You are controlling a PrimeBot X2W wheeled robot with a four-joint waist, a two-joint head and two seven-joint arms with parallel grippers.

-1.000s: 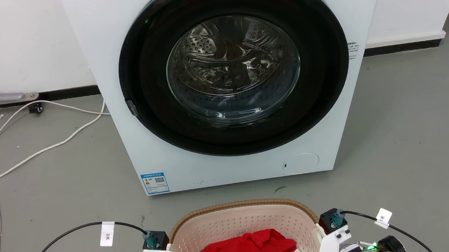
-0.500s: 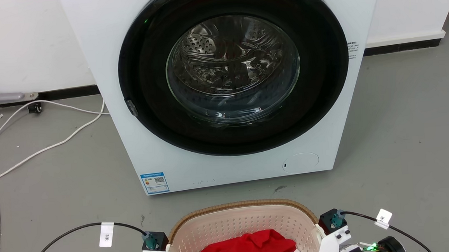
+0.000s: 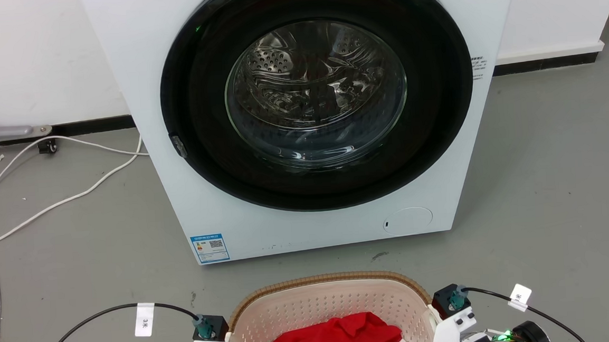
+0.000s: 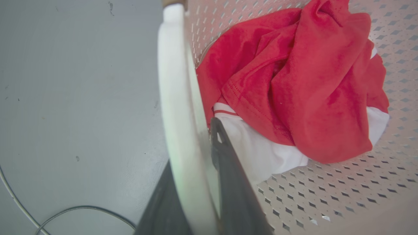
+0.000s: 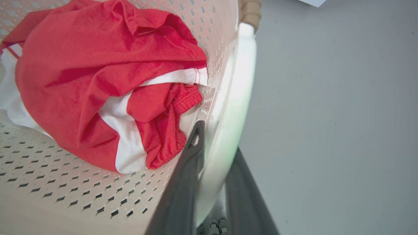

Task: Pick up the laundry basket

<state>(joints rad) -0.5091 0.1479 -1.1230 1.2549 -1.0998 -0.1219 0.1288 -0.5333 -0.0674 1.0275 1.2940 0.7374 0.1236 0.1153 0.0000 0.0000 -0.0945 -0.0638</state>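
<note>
The laundry basket (image 3: 327,278), cream with perforated walls and a brown woven rim, sits at the bottom centre of the head view, just in front of the washer. A red and white garment (image 3: 341,338) lies inside it. In the left wrist view my left gripper (image 4: 196,133) is shut on the basket's white side handle (image 4: 174,91), one finger inside the wall and one outside. In the right wrist view my right gripper (image 5: 217,140) is shut on the opposite white handle (image 5: 240,91) in the same way. The basket's near half is out of the head view.
A white front-loading washer (image 3: 146,96) with its round door closed stands close behind the basket. White cables (image 3: 47,208) trail over the grey floor at the left. Black cables (image 3: 101,313) run to both wrists. Bare grey floor (image 3: 558,176) lies to the right.
Both wrists and the basket sit a few pixels lower in the head view than a second ago; the washer has not shifted.
</note>
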